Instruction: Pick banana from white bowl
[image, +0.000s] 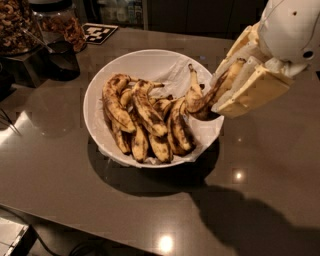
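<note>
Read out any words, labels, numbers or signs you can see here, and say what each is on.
No readable words or numbers anywhere.
Black-and-white square marker on the counter behind the white bowl: a pattern, no letters.
The gripper, at the bowl's right rim gripping the banana, bears no label.

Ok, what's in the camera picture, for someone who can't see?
A robot's gripper, reaching from the right, is shut on a spotty curved banana at the right edge of a white bowl of more bananas on a dark table.

End effector (216, 102) at white bowl (91, 85) right rim, clamping banana (194, 97); other bananas (145, 122) inside.
</note>
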